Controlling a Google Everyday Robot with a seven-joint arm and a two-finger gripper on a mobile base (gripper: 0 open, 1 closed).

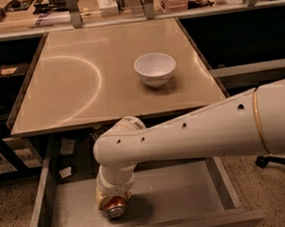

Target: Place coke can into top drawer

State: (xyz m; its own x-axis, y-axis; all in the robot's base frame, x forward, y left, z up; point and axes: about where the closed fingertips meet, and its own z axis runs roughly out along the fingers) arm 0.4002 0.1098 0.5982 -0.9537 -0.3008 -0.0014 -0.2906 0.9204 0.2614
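Note:
The top drawer [188, 193] is pulled open below the table's front edge, grey with a flat bottom and low sides. My arm reaches in from the right and bends down into the drawer's left half. My gripper [111, 201] points down under the white wrist and is shut on the coke can [115, 208]. The can is red-orange with a silver end showing under the gripper and sits low, at or just above the drawer bottom. The wrist hides most of the fingers.
A white bowl [155, 69] stands on the tan table [71, 86] at the right middle. Cluttered shelves run along the back. Dark shelving stands at the left, and a chair base [279, 161] is on the floor at the right.

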